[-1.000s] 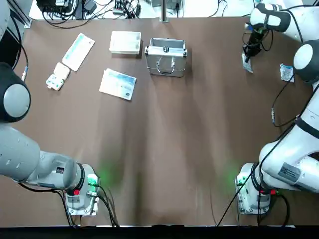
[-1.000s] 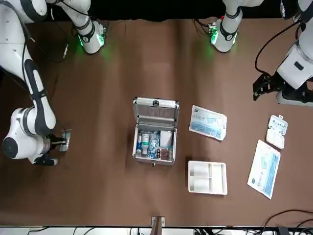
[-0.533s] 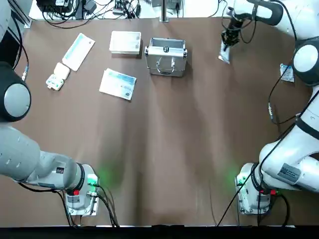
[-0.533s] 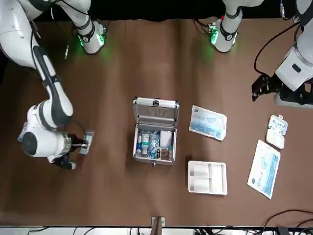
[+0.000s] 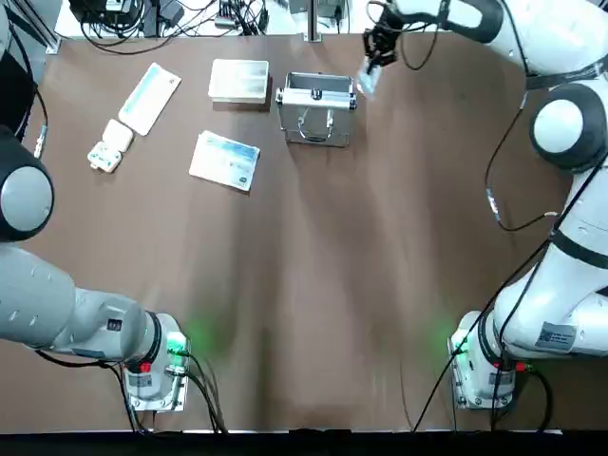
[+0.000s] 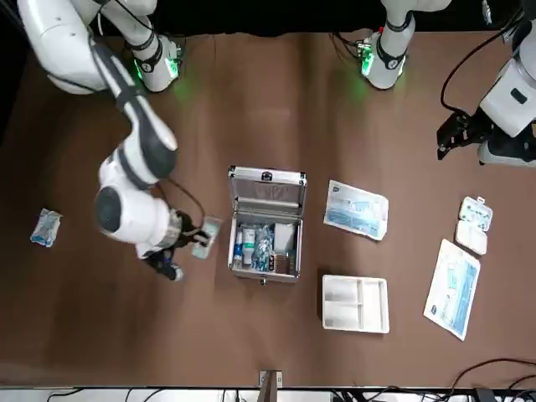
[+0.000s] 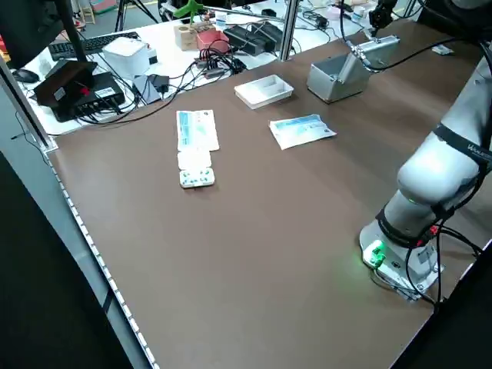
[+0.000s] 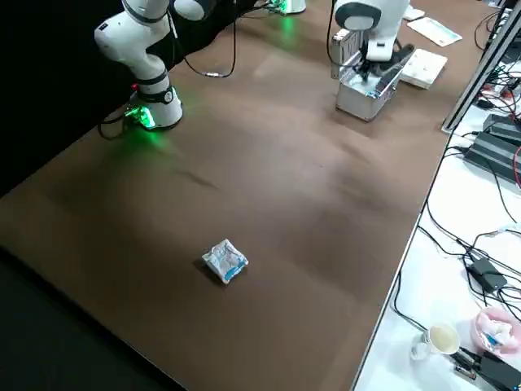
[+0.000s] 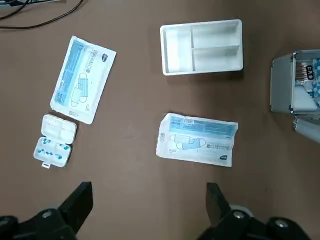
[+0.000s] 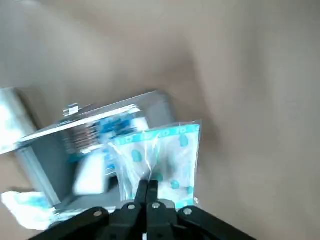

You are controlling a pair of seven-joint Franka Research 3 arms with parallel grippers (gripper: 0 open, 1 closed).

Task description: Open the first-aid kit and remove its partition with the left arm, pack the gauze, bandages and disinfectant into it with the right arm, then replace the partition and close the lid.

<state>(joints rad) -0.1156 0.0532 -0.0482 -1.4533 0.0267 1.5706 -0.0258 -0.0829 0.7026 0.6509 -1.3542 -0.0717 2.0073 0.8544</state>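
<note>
From the robot's side of the brown table (image 5: 313, 285), starting at the far left, a long pale-blue-and-white flat pack (image 5: 149, 97) lies at about ten o'clock, with a small white hinged pill case dotted blue (image 5: 110, 146) just below it. Next comes a white-and-blue printed flat pouch (image 5: 225, 161), and beyond it, toward eleven o'clock, the pale whitish shallow partition tray (image 5: 238, 80) sits on the table, out of the kit and just beside it. The left arm (image 5: 57, 304) is drawn back over the left edge; its gripper (image 9: 150, 210) hangs high above these packs with its two black fingers spread wide, gripping nothing. At twelve o'clock stands the silvery metal first-aid case (image 5: 316, 106), its lid (image 6: 267, 191) raised upright on the side toward the robot; in the front view white and blue supplies already fill the box (image 6: 265, 245), though I cannot pick out the disinfectant bottle for certain. Just right of the case, at about one o'clock, the right arm (image 5: 560, 123) reaches across the far edge, and its gripper (image 10: 148, 192) is pinched tight on the edge of a clear plastic packet with turquoise print (image 10: 161, 160), hanging beside the case's right wall. Far off at three o'clock, a small crumpled blue-and-white packet (image 6: 45, 227) lies alone near the table's right edge.
</note>
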